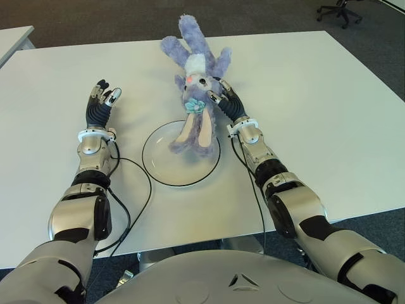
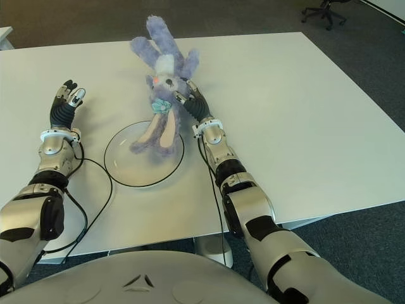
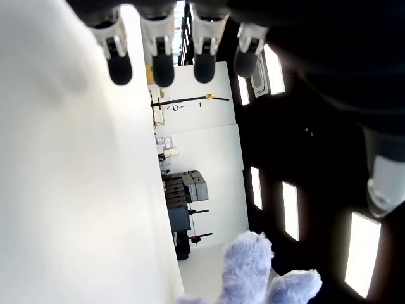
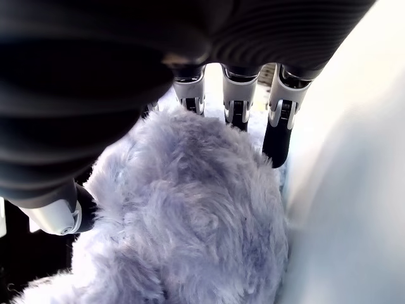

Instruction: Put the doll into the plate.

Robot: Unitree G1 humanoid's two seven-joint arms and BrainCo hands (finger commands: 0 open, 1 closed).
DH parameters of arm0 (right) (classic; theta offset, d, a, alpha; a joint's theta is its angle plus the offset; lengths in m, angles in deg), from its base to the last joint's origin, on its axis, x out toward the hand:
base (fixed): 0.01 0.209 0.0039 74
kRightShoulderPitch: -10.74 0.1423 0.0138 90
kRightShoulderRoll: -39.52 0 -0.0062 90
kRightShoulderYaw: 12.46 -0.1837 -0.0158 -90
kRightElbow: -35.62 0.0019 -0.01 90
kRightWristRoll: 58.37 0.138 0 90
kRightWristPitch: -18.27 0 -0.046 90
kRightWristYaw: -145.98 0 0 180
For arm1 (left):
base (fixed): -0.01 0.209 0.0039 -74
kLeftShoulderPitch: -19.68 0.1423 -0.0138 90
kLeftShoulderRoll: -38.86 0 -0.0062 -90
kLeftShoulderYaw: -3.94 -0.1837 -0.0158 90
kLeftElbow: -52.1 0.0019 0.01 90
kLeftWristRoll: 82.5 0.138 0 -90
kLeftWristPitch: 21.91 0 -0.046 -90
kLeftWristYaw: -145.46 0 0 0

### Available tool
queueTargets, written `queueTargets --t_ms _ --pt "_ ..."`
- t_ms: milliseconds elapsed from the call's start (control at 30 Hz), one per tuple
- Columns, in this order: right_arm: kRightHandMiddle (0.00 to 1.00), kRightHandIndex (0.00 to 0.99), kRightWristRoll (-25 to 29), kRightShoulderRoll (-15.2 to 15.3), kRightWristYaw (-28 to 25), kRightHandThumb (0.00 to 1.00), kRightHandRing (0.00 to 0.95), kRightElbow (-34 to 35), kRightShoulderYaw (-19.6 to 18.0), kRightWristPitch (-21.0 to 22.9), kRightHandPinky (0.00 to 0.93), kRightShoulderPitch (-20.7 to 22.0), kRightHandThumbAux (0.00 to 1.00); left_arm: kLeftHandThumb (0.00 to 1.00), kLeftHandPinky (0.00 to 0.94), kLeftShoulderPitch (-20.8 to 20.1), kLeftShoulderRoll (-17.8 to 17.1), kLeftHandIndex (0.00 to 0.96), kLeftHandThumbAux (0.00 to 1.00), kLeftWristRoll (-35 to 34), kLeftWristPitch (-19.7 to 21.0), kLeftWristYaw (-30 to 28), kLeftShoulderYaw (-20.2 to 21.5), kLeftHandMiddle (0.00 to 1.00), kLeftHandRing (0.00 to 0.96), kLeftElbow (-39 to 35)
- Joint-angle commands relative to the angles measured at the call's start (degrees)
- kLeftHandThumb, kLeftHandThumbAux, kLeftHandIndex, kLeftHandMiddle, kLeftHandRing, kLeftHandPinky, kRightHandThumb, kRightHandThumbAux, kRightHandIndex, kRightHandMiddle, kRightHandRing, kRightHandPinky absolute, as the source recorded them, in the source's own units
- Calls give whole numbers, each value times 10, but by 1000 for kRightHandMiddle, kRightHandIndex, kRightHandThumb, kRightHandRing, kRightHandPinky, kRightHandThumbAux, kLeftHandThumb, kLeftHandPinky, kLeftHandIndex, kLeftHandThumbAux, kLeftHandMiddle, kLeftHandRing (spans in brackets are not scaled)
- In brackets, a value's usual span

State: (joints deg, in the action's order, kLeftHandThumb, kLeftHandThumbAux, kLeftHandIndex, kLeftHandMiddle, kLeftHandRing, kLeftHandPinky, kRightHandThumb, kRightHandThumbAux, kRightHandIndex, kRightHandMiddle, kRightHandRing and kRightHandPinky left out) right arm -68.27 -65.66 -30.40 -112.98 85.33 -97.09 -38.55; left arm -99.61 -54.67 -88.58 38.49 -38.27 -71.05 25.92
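fluffy purple doll (image 1: 195, 82), long ears

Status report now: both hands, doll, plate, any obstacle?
Right hand open at doll. Left hand open, left of plate. Doll's ears over plate, body beyond it. No obstacle seen.

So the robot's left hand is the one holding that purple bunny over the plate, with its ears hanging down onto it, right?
Not quite: it is the right hand that is at the purple bunny, not yet holding it, as the left eye view shows. The left hand is open and empty, left of the plate. The ears do hang down onto the plate.
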Motion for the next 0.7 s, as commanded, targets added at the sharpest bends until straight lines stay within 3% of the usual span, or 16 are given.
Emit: queueTargets --t_ms 33,467,700 --pt "88 101 -13 -8 5 495 141 -17 6 5 236 4 460 0 102 45 29 0 484 1 4 -11 -2 79 89 40" --pt "98 124 -2 -20 8 584 142 -29 -5 3 234 15 475 0 103 40 28 0 482 2 1 -12 -3 73 85 50" --pt "112 145 -9 -23 21 648 131 -34 -3 2 187 20 479 0 116 38 27 0 474 2 0 -10 -3 79 91 53"
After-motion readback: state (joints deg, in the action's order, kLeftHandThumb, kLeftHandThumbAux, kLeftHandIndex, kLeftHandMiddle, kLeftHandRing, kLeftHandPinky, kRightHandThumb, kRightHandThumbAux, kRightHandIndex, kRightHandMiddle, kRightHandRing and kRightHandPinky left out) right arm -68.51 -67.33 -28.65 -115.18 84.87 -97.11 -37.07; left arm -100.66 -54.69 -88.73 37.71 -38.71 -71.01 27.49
